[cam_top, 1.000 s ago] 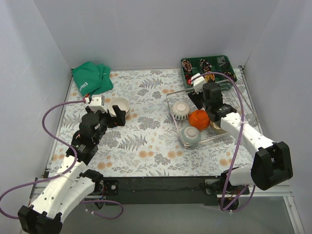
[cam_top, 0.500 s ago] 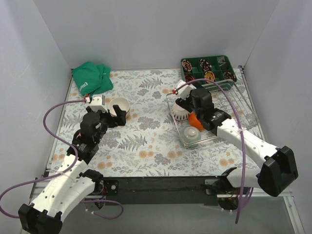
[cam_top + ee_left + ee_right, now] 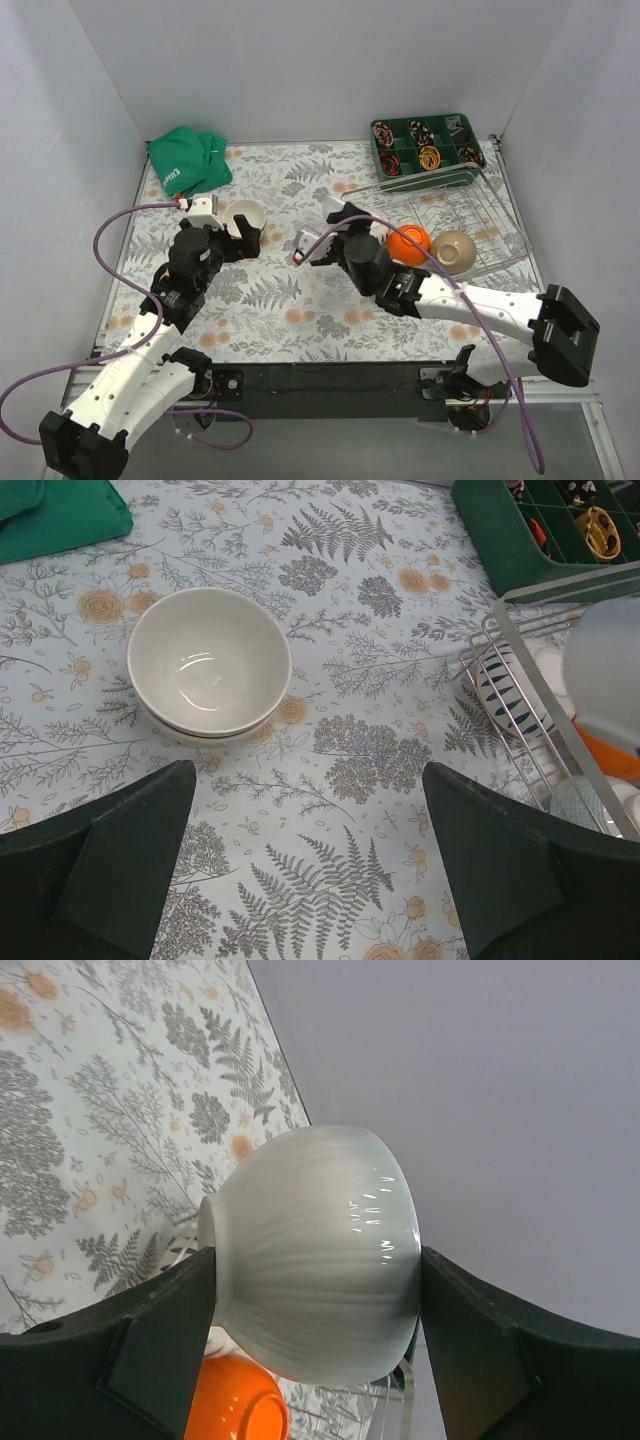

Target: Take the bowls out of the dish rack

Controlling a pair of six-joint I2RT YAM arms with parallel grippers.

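My right gripper (image 3: pixel 315 1260) is shut on a white ribbed bowl (image 3: pixel 315 1250), held on its side above the left end of the wire dish rack (image 3: pixel 485 215). In the top view this gripper (image 3: pixel 350 238) is just left of the rack. An orange bowl (image 3: pixel 408 240) and a beige bowl (image 3: pixel 452 248) lie in the rack. A blue-striped ribbed bowl (image 3: pixel 510 702) shows in the rack in the left wrist view. My left gripper (image 3: pixel 308 775) is open and empty, just short of two stacked cream bowls (image 3: pixel 208 663) on the table (image 3: pixel 243 216).
A green compartment tray (image 3: pixel 425 140) stands behind the rack at the back right. A green cloth (image 3: pixel 188 160) lies at the back left. The floral mat (image 3: pixel 290 300) covers the table, with white walls on three sides.
My right gripper lifted the white bowl higher above the rack and carried it left to the rack's left edge. The left arm has barely moved.
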